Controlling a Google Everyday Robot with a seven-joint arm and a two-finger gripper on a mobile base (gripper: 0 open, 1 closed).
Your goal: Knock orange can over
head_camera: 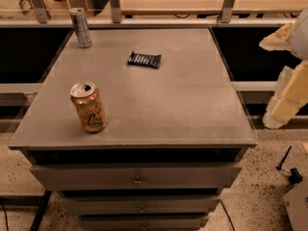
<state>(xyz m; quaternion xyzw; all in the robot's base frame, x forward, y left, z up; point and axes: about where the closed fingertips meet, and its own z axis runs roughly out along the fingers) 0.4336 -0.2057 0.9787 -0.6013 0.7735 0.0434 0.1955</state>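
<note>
Dark cursive script runs down the orange can (88,107) near the tabletop's (183,105) front left corner, but it cannot be read. The tool (281,110) hangs beyond the right edge.
</note>
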